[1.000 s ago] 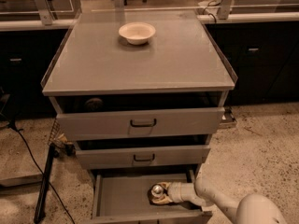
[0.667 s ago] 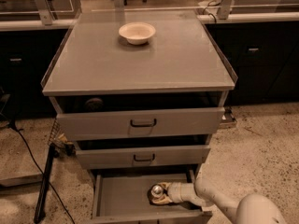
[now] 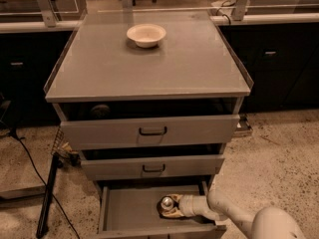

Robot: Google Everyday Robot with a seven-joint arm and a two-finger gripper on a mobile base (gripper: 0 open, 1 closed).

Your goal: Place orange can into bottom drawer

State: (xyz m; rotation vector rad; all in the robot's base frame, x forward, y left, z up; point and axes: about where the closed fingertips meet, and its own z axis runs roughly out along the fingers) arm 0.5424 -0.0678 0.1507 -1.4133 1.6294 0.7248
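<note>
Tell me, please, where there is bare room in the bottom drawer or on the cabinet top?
In the bottom drawer, the grey floor between the left wall and the orange can is bare; the right part is crowded by the can, the pincer at it and the arm. The cabinet top is bare all around the white bowl.

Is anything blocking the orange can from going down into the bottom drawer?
Nothing visible does. The bottom drawer is pulled open, and the orange can is already inside it, right of centre, at the end effector, which reaches in from the right.
</note>
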